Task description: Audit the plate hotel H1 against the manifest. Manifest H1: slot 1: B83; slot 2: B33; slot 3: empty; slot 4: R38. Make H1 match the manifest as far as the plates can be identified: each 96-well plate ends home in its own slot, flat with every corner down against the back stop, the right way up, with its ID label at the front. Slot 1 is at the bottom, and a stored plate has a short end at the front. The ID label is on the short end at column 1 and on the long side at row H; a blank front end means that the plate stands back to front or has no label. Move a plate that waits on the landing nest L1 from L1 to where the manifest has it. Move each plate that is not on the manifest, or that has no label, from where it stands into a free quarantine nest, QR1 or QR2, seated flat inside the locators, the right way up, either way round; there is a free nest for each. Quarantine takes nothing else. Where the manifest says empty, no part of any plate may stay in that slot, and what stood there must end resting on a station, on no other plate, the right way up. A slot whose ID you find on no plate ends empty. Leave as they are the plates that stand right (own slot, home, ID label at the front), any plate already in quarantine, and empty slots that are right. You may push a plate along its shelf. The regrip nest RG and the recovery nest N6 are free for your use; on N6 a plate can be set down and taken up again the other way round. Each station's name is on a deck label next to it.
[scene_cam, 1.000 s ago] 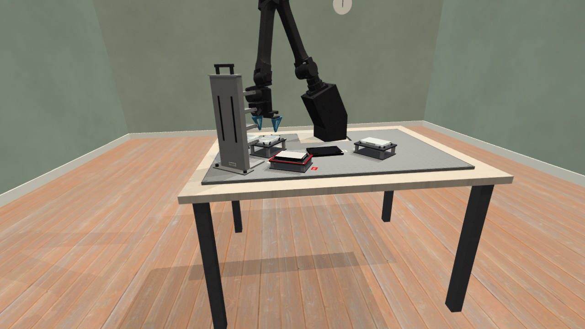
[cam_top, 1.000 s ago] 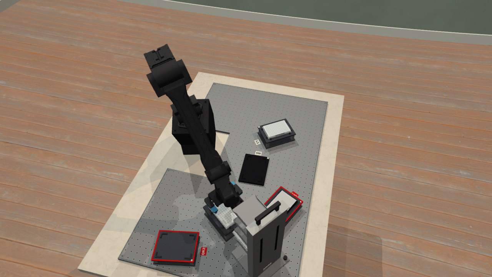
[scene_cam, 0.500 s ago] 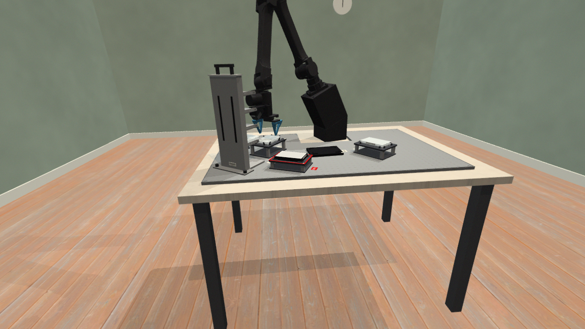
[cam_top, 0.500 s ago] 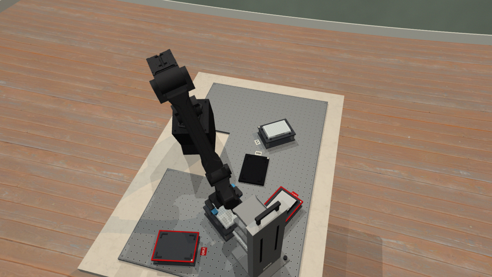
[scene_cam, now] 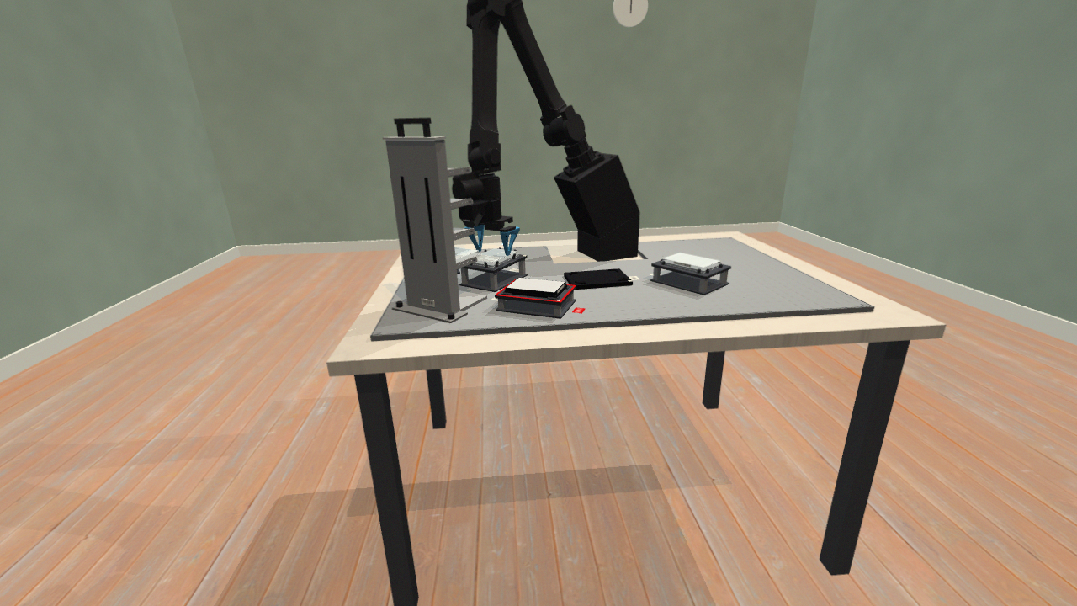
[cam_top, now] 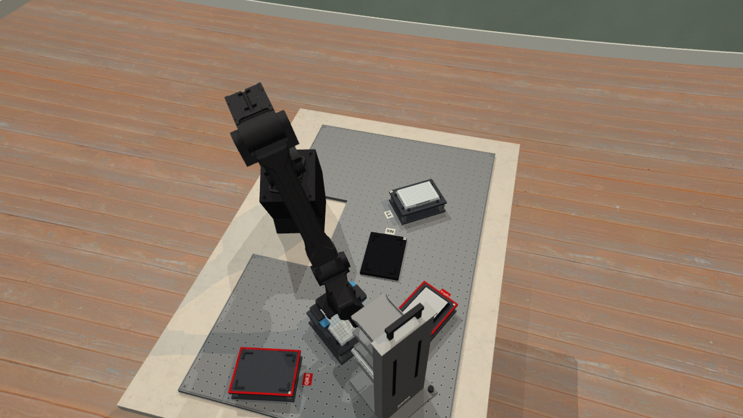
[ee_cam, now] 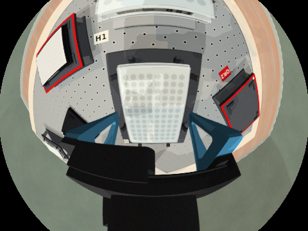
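Note:
The grey plate hotel H1 [cam_top: 400, 358] stands at the near end of the deck; it also shows in the side view [scene_cam: 421, 225]. A white 96-well plate [ee_cam: 153, 104] lies flat on the dark raised nest in front of it [cam_top: 340, 328]. My gripper [ee_cam: 153, 115] is open, low over this plate, with one blue finger beside each long side. It shows in the side view [scene_cam: 493, 241] with its tips at about the plate's top. Another plate [cam_top: 418, 195] rests on L1. Some labels are readable.
The red-framed QR1 [cam_top: 430, 303] holds a white plate [scene_cam: 536, 286]. The red-framed QR2 [cam_top: 264, 371] is empty. The black flat nest N6 [cam_top: 383, 254] is empty. The H1 deck label [ee_cam: 101, 38] is beside the hotel. The arm's base block [scene_cam: 598, 203] stands behind.

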`<move>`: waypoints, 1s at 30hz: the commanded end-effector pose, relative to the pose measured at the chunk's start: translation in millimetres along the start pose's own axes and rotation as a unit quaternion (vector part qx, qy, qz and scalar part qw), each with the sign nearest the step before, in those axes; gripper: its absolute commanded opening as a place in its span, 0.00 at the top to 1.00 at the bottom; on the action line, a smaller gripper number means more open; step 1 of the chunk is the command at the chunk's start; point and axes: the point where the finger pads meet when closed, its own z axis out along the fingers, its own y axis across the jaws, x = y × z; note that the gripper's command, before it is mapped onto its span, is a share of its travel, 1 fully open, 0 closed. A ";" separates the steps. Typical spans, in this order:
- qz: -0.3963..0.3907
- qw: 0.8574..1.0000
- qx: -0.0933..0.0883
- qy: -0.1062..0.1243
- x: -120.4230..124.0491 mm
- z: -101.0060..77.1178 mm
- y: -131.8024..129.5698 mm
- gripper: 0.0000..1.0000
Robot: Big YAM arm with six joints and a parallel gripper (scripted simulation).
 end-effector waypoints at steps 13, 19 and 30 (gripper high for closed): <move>0.000 1.000 0.004 -0.011 -8.9 18.9 -6.9 0.00; 0.000 1.000 0.002 -0.012 -9.7 12.9 -2.5 0.14; 0.000 1.000 0.002 -0.012 -9.7 12.9 -2.5 0.14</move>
